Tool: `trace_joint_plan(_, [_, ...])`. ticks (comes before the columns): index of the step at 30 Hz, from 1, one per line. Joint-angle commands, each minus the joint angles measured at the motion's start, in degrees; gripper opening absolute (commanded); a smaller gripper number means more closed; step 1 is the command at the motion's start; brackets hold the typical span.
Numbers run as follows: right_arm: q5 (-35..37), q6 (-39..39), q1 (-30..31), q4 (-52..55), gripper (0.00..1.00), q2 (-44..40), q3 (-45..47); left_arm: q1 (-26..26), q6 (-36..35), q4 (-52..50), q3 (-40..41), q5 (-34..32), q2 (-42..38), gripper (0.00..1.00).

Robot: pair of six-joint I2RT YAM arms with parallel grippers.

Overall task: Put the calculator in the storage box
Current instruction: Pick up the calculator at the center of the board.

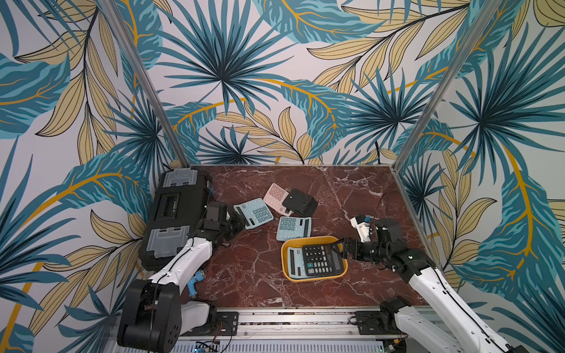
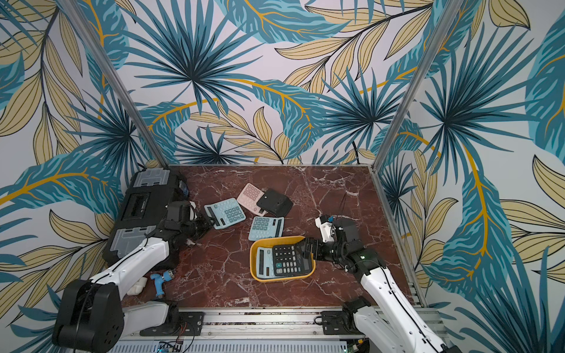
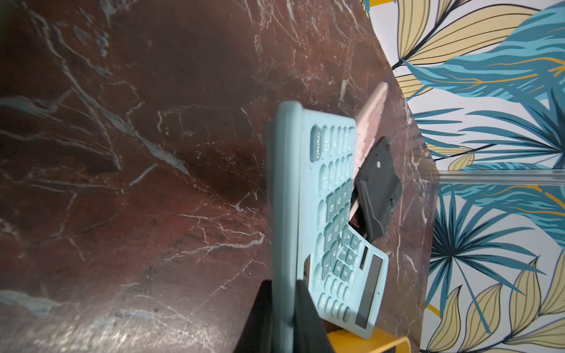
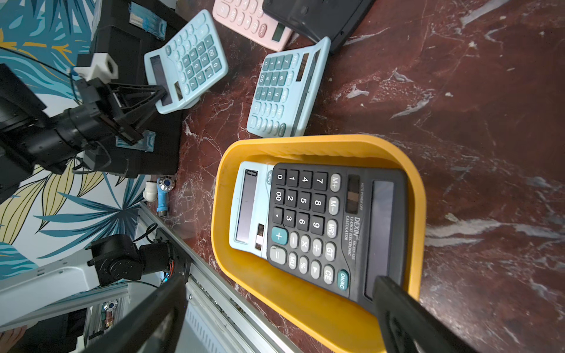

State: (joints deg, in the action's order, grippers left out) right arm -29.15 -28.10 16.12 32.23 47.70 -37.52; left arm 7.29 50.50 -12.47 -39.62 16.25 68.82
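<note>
While left claw [image 1: 241,220] grips a blue calculator [image 1: 255,213], gaping right claw [image 1: 337,249] hovers at the calculator-filled storage box [image 1: 305,240].

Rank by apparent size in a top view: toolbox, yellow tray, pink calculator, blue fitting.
Largest to smallest:
1. toolbox
2. yellow tray
3. pink calculator, partly covered, yet clearly smaller than the tray
4. blue fitting

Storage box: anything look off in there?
Yes. The storage box holds two calculators: the black calculator lies partly on top of a light blue calculator, hiding its keys, so it rests stacked rather than flat on the box floor. Nothing looks spilled or damaged.
</note>
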Motion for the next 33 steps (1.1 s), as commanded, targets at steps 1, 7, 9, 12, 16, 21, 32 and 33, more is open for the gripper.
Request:
trace_joint_plan(1, [1.28, -0.90, 0.14, 1.26, 0.99, 0.20, -0.76, -0.26, -3.19, -5.15, -4.43, 3.05, -4.61, 0.05])
trace_joint_plan(7, [3.12, -3.15, 0.14, 1.27, 1.00, -0.11, -1.40, 1.63, -4.68, -9.79, -6.40, 6.90, -10.66, 0.05])
trace_joint_plan(9, [4.95, -5.01, 0.07, 1.26, 1.00, -0.44, -1.67, 3.40, -5.01, -10.51, -7.08, 7.96, -11.64, 0.05])
trace_joint_plan(12, [6.01, -6.71, -0.01, 1.26, 0.99, -0.68, -2.33, 6.27, -5.07, -10.92, -8.20, 9.85, -11.79, 0.05])
trace_joint_plan(16, [5.64, -7.23, -0.04, 1.58, 0.99, -0.24, -4.19, 10.30, -5.12, -9.71, -9.45, 12.59, -11.29, 0.05])
trace_joint_plan(21, [6.05, -5.98, -0.69, 1.64, 1.00, 0.34, -6.46, 15.54, -5.39, -7.57, -10.70, 15.75, -10.05, 0.05])
trace_joint_plan(32, [-4.23, -6.81, -1.79, -7.27, 0.93, -2.00, -6.56, 18.93, -1.59, 4.34, -6.51, 24.80, -8.54, 0.05])
trace_joint_plan(33, [-6.41, -8.21, -1.92, -9.68, 0.91, -1.96, -5.88, 18.96, -1.08, 5.53, -6.04, 25.19, -8.44, 0.05])
